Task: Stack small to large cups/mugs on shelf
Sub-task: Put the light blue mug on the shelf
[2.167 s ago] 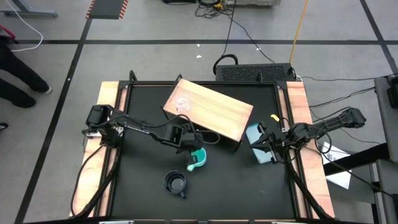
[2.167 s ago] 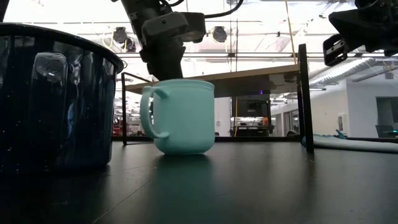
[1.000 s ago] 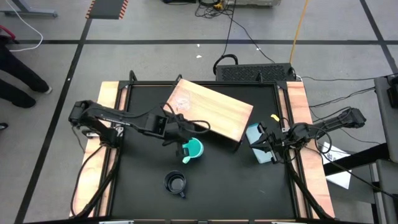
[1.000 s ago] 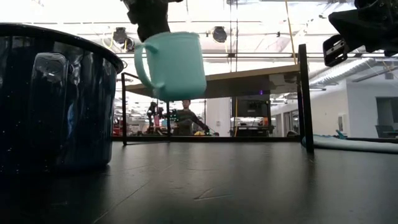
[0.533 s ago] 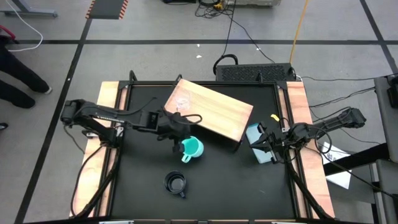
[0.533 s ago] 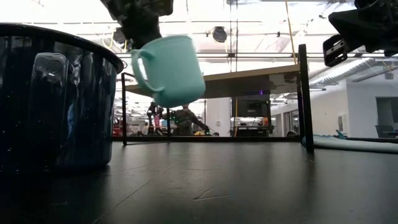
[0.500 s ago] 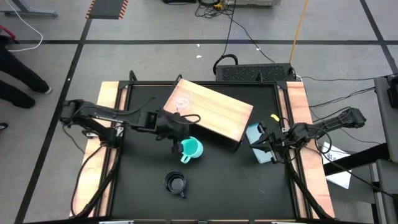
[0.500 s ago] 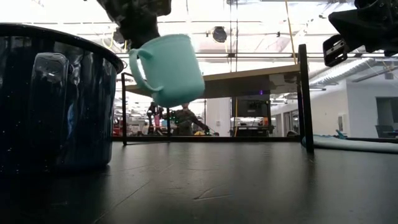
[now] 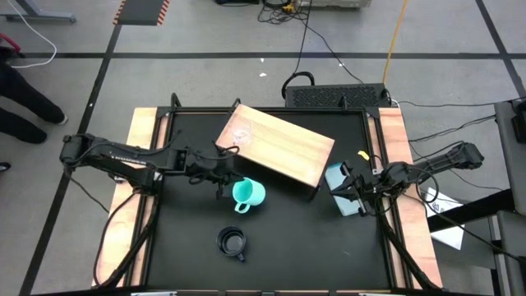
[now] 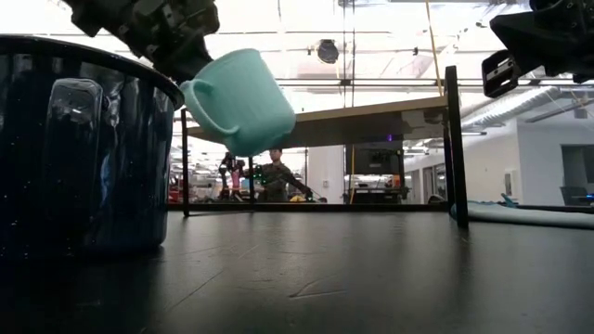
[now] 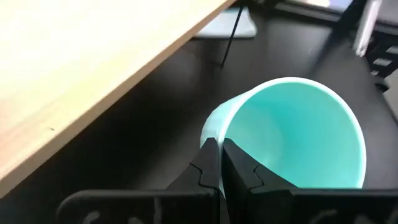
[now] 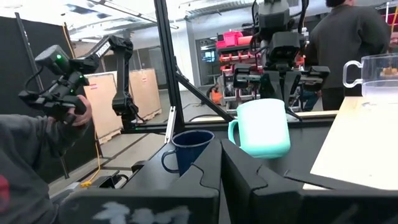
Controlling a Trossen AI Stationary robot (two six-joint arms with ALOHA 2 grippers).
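My left gripper [image 9: 223, 182] is shut on the turquoise mug [image 9: 247, 193], held in the air beside the near long edge of the wooden shelf [image 9: 275, 148]. The mug also shows in the low view [image 10: 239, 100], tilted. The small clear cup [image 9: 240, 136] stands on the shelf's left end. The black mug [image 9: 233, 241] stands on the tabletop toward the near edge. My right gripper [image 9: 355, 194] is shut, over the flat light-blue item [image 9: 339, 197] at the right. My left gripper pinches the mug's rim [image 11: 217, 132], one finger inside the mug and one outside. The fingers [image 11: 235, 169] come slanting down from the table's left. The mug hangs clear of the table, tilted, its mouth up toward the gripper and its handle [image 10: 195, 97] on the gripper's side.
The shelf stands on dark legs [image 10: 455, 139] with open room beneath. Wooden strips [image 9: 144, 131] line the table's sides. A person's hand [image 12: 62, 109] and another person [image 12: 348, 43] show in the room beyond the table.
My left gripper has drawn back toward the table's left edge and tipped over, still shut on the turquoise mug. The mug stays lifted clear, has shifted a little left, and has tilted further, its bottom swinging out to the right.
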